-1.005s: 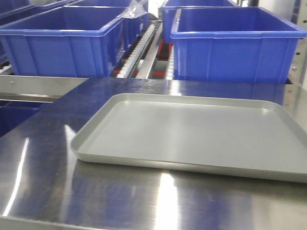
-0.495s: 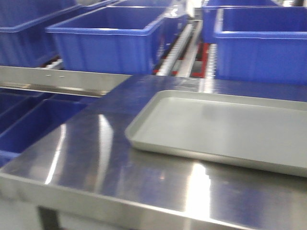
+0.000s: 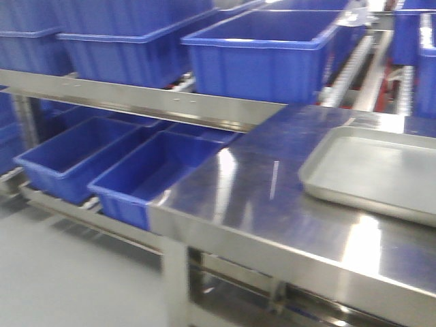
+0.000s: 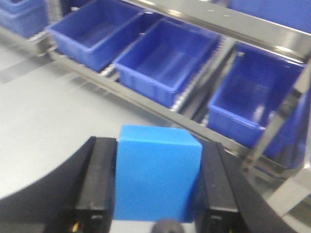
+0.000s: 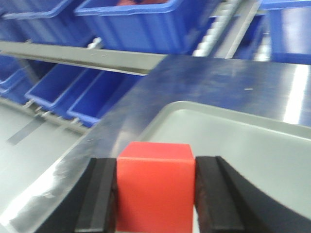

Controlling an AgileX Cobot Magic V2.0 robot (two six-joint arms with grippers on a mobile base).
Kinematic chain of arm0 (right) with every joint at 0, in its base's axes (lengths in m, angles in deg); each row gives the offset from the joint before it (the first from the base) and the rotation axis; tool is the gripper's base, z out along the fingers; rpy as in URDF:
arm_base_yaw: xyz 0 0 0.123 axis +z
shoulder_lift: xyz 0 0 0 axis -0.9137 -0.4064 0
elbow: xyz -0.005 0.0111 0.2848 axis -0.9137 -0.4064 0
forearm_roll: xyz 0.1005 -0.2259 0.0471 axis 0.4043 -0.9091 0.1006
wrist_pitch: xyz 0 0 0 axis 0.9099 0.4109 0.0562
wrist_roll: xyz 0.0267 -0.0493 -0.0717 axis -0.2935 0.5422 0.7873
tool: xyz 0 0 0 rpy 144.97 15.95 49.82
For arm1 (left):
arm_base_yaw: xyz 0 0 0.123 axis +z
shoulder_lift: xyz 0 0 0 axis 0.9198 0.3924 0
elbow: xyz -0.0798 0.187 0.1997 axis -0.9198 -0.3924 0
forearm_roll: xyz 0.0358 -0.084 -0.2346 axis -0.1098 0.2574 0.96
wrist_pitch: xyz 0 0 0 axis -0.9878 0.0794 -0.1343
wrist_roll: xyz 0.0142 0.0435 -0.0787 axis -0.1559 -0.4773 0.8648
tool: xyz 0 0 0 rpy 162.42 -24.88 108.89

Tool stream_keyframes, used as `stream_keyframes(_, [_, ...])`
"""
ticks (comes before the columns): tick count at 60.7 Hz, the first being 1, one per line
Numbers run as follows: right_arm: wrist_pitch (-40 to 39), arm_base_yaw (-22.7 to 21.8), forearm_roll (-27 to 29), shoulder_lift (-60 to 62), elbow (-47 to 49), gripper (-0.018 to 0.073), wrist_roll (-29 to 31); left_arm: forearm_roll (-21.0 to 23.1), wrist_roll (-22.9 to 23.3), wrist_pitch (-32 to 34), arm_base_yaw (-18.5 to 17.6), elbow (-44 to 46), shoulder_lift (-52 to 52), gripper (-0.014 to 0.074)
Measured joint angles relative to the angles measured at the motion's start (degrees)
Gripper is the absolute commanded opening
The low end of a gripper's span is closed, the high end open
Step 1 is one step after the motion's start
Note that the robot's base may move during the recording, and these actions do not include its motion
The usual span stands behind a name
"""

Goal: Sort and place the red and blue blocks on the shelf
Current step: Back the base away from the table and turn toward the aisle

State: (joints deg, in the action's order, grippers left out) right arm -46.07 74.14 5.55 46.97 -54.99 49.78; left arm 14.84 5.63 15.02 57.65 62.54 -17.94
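Note:
In the left wrist view the bright blue block (image 4: 156, 187) is clamped between the black fingers of my left gripper (image 4: 158, 145), above grey floor in front of the shelf's lower level. In the right wrist view my right gripper (image 5: 155, 162) is shut on the red block (image 5: 154, 196), over the near left corner of the grey tray (image 5: 233, 131). The shelf's brushed-steel front rail (image 3: 136, 97) runs across the front view, with white roller tracks (image 3: 349, 60) behind it. Neither gripper shows in the front view.
Large blue bins (image 3: 266, 54) stand on the shelf's upper level. More blue bins (image 3: 146, 177) sit on the lower level (image 4: 165, 63). The shiny steel tabletop (image 3: 266, 197) carries the tray (image 3: 381, 170) at right. Grey floor (image 3: 61, 272) lies left of the table.
The front view has swung left: the tray slid from centre to the right edge, and the table's left edge, lower bins and floor came into sight.

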Motion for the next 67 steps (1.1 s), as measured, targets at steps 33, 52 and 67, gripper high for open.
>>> stream_keyframes(33, [0.0,0.0,0.0,0.0,0.0,0.0055,0.0,0.0,0.0,0.0,0.0,0.0,0.0,0.0133])
stream_keyframes(52, [0.0,0.0,0.0,0.0,0.0,0.0055,0.0,0.0,0.0,0.0,0.0,0.0,0.0,0.0133])
stream_keyframes(67, [0.0,0.0,0.0,0.0,0.0,0.0055,0.0,0.0,0.0,0.0,0.0,0.0,0.0,0.0133])
